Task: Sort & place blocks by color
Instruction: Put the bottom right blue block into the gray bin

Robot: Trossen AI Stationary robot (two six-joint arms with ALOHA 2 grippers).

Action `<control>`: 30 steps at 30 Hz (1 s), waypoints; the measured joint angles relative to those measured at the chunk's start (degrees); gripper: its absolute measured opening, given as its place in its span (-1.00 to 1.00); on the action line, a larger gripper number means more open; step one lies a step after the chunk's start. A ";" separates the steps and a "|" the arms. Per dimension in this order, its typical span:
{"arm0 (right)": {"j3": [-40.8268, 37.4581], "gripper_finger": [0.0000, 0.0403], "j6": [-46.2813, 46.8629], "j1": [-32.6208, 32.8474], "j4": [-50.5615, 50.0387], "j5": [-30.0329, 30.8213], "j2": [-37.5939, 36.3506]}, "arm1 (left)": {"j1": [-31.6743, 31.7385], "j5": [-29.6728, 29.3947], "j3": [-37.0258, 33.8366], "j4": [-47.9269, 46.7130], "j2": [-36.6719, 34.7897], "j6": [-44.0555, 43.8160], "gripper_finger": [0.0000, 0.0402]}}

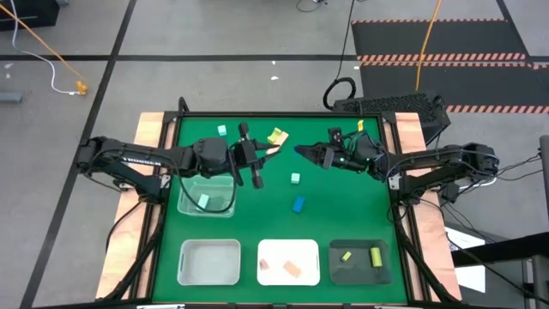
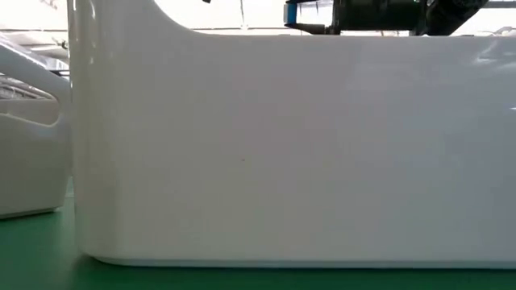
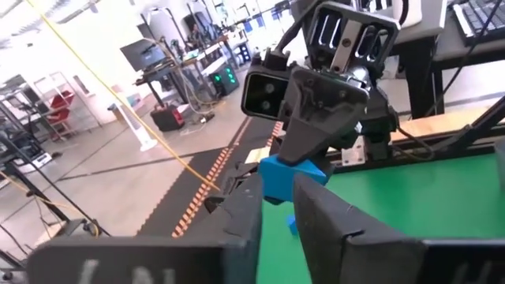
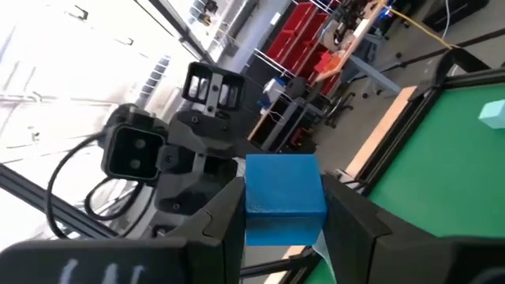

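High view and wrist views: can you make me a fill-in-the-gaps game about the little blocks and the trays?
1. The dark rectangular tray holds two short bars coloured ___.
2. The clear plastic tray holds one small block coloured ___.
3. The white tray beside the dark one holds two wooden pieces coloured ___.
4. The right gripper is shut on a small cube coloured ___.

Missing words: yellow-green; mint; tan; blue

Four trays (image 1: 208, 263) are counted. Blocks seen: two blue (image 1: 298, 204), three mint (image 1: 295, 178), three yellow (image 1: 375, 256), three tan (image 1: 292, 269). Two arms (image 1: 137, 159) are present.
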 joint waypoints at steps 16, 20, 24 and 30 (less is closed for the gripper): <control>-0.04 -0.43 1.36 -4.03 0.96 -3.05 0.00 | 2.37 0.30 0.00 1.91 0.03 0.25 -0.19; 0.05 -0.43 2.97 -4.67 1.92 -3.07 0.00 | 2.74 4.38 -0.02 4.01 1.89 -1.02 0.13; 2.73 -0.43 3.10 -4.26 1.98 -3.07 0.94 | 2.73 5.95 -0.02 9.41 4.79 0.47 0.31; 7.45 -0.43 1.75 -3.01 2.24 -4.23 3.73 | 2.73 5.34 -0.06 14.23 6.85 4.12 0.35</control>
